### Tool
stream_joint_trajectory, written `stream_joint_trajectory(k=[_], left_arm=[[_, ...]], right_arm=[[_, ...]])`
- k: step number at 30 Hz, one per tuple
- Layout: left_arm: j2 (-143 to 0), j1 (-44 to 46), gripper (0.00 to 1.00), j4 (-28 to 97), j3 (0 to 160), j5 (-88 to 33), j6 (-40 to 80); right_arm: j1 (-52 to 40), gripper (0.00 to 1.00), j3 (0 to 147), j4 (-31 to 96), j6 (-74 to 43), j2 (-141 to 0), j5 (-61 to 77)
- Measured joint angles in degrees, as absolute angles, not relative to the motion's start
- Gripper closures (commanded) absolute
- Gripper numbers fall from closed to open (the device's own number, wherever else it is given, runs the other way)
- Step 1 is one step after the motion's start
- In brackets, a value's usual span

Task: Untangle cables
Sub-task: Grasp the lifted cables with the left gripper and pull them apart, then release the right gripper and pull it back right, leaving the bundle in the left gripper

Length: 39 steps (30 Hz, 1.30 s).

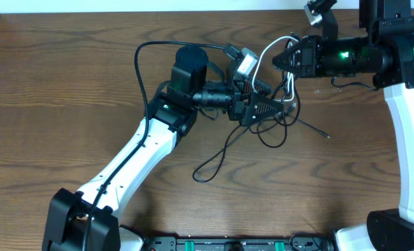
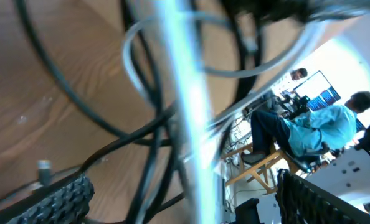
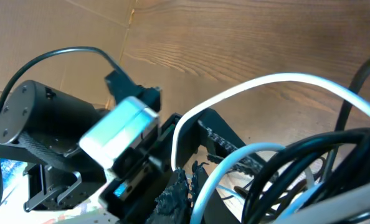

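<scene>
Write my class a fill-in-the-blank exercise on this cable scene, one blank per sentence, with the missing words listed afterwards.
1. The left gripper has its jaws ____ beside the cables.
2. The right gripper, at the top of the tangle, is ____.
3. Among the black cords, the one short cable is ____.
4. The table has a brown ____ surface.

Missing words: open; shut; white; wooden

The table (image 1: 67,84) is showing brown wood with darker wavy grain. Thin black cables (image 3: 325,146) are looping across it, and one white cable (image 3: 284,76) is arching beside the right gripper. The left arm (image 1: 134,157) is showing white panels and black joints. Green lights are glowing on the black right arm (image 1: 360,59).
</scene>
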<state>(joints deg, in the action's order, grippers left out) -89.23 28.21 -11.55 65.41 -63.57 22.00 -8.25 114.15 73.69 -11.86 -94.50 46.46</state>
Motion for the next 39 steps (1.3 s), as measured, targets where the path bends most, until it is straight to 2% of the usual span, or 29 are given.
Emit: stream_joint_trajectory(k=[10,15,18,21,24,26,30,39], left_arm=[[-89.27,28.62,0.11,-10.57,65.41,-50.26,22.61],[-89.27,30.37,0.22,-12.4,65.41,-46.63,22.98],[-89.45,31.77,0.25,-12.32,65.41,-43.88,23.14],[-90.17,32.49,0.37,-12.43,65.41,-41.98,23.53],[-91.15,32.51,0.68,-12.62,65.41,-40.23,23.9],[-91.55,32.58,0.8,-12.25,65.41,-38.52,23.83],[-91.5,32.86,0.9,-9.17,65.73,-32.16,23.81],[-90.98,30.28,0.92,0.49,66.39,-17.43,24.21]], right_arm=[[-8.25,0.99,114.15,73.67,-11.88,-94.5,46.46],[-8.25,0.99,114.15,73.67,-11.88,-94.5,46.44],[-8.25,0.99,114.15,73.69,-11.86,-94.5,46.44],[-8.25,0.99,114.15,73.69,-11.86,-94.5,46.19],[-8.25,0.99,114.15,73.71,-11.84,-94.5,45.54],[-8.16,0.99,114.15,73.69,-11.62,-94.5,45.04],[-7.44,0.99,114.04,73.67,-11.29,-94.54,42.7],[-0.6,0.99,113.56,75.75,-10.13,-95.33,40.1]])
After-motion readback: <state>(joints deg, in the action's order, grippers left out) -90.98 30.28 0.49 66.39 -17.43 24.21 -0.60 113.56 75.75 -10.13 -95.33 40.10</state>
